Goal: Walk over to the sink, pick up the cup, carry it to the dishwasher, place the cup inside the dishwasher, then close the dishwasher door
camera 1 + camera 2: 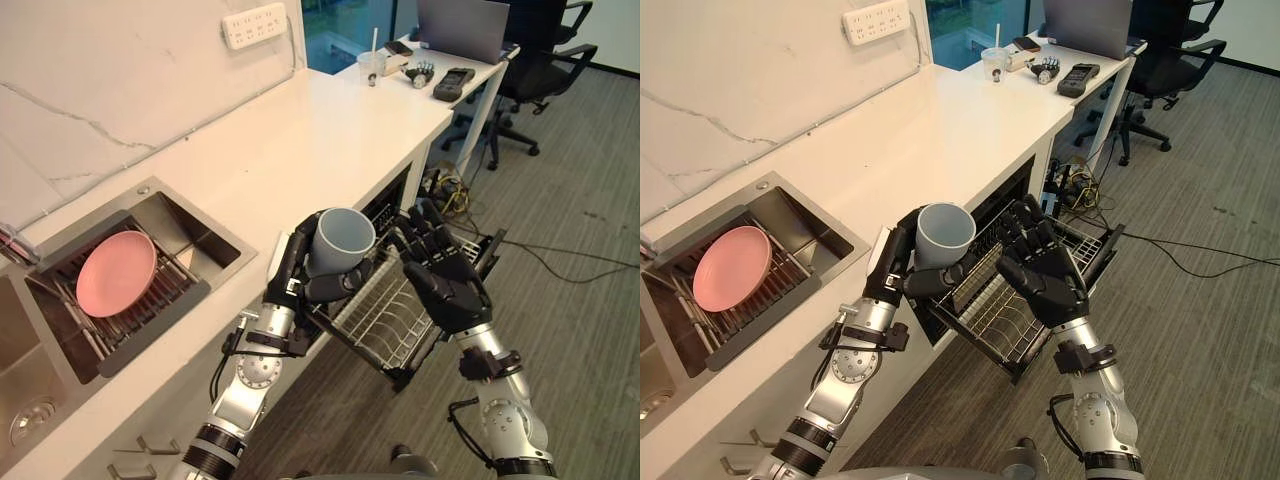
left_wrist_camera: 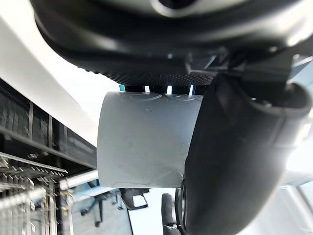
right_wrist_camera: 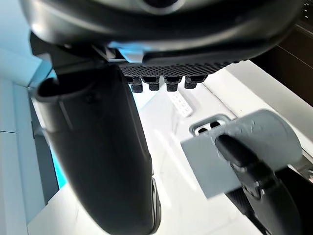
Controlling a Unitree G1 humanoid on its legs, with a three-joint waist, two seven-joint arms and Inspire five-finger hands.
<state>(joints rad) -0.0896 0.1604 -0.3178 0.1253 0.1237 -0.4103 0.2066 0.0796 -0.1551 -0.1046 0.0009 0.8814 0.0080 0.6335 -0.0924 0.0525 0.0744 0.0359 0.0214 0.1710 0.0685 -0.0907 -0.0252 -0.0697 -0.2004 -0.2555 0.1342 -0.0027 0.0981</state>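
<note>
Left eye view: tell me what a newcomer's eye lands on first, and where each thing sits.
The pale blue-grey cup stands out first, held upright in the left hand at the edge of the white counter, by the pulled-out wire dishwasher rack. Just beside it the right hand is open over that rack, holding nothing. Off to the robot's left, a pink plate lies in the sink.

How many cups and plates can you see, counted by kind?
Cups: 2, the blue-grey cup in the left hand and a clear cup with a straw farther off.
Plates: 1, the pink plate in the sink.
Total: 3
</note>
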